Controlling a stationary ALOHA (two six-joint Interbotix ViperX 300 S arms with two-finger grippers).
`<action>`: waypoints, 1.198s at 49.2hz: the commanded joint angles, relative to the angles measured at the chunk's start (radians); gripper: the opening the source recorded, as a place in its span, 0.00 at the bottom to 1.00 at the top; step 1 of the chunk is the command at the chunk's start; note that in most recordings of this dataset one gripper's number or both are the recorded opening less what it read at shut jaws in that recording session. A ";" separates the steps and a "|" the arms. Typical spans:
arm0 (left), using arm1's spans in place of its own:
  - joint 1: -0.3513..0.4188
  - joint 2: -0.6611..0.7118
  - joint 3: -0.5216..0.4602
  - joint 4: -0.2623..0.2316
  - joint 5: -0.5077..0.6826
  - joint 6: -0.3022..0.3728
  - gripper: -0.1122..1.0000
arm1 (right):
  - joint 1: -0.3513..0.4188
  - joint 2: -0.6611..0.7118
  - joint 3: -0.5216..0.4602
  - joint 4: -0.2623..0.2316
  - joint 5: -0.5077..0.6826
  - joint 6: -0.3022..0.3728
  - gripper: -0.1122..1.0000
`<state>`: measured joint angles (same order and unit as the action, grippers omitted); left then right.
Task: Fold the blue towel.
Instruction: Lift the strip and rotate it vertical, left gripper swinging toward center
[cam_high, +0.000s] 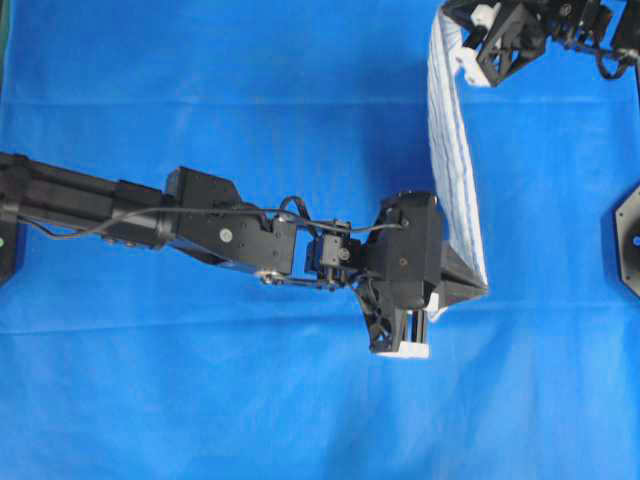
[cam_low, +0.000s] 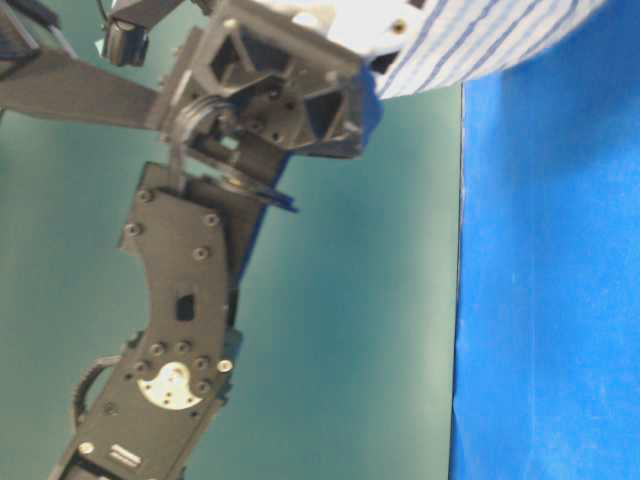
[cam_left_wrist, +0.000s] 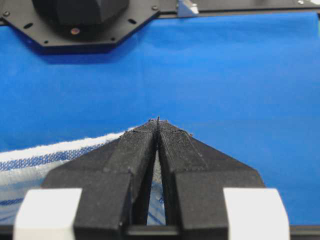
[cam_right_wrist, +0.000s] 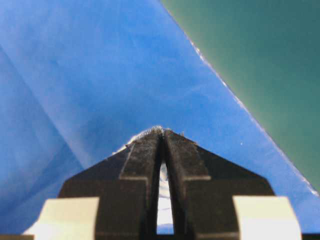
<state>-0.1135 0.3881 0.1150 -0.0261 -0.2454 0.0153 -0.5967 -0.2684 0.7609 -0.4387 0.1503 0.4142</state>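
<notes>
overhead view: both claws (cam_high: 470, 290) (cam_high: 460, 40) clamp the blue towel (cam_high: 452, 160).

Stretched as a raised striped band between the two clamped grippers, blue towel (cam_high: 455, 160) barred the right third of the blue sheet (cam_high: 250, 80). Crossed the middle from the left edge: left arm (cam_high: 150, 215). Lay bare above and below that arm: wide sheet. Stood at the right edge: black base plate (cam_high: 627, 235).
</notes>
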 joint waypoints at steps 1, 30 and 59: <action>0.003 -0.026 0.011 0.003 -0.017 0.002 0.11 | 0.002 0.018 -0.041 -0.005 -0.003 0.002 0.14; 0.008 -0.230 0.479 -0.011 -0.163 -0.052 0.11 | 0.086 0.337 -0.305 -0.005 -0.049 -0.002 0.14; 0.034 -0.242 0.503 -0.011 -0.150 -0.072 0.22 | 0.097 0.359 -0.311 -0.006 -0.048 -0.005 0.17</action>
<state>-0.0813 0.1795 0.6305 -0.0353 -0.3942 -0.0568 -0.5077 0.1058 0.4617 -0.4403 0.1104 0.4111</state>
